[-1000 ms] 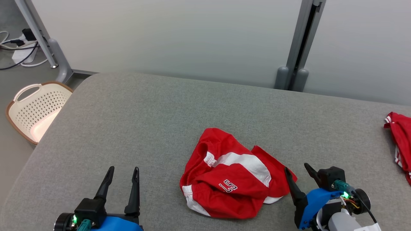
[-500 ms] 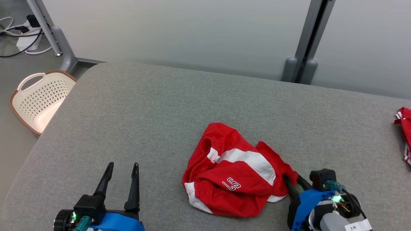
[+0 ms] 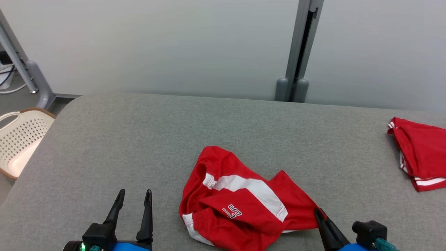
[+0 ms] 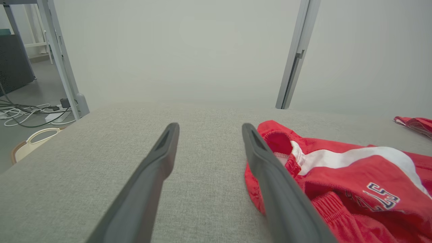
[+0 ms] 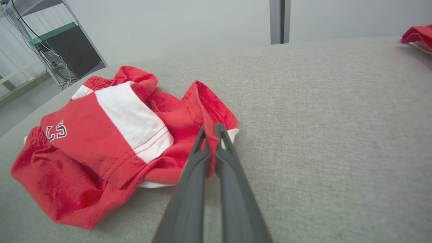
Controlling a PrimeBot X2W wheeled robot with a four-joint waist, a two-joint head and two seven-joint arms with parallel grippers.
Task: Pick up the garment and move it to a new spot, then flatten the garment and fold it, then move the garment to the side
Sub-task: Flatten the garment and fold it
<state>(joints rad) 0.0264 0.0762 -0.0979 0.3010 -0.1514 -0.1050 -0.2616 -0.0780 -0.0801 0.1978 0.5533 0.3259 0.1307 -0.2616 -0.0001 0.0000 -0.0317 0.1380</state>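
- Garment (image 3: 240, 205), red with a white band, lies crumpled on the grey table (image 3: 139, 132) between both pairs of fingers.
- Pale basket (image 3: 21, 139): far left of the left fingers, off the table.
- Left gripper (image 3: 135, 191): fingers spread, holding nothing.
- Right gripper (image 5: 210, 130): fingers pinched on what looks like the Garment's right hem.
- Another red cloth (image 3: 421, 153): well right.

Crumpled red-and-white garment (image 3: 244, 204) on grey table (image 3: 139, 139)
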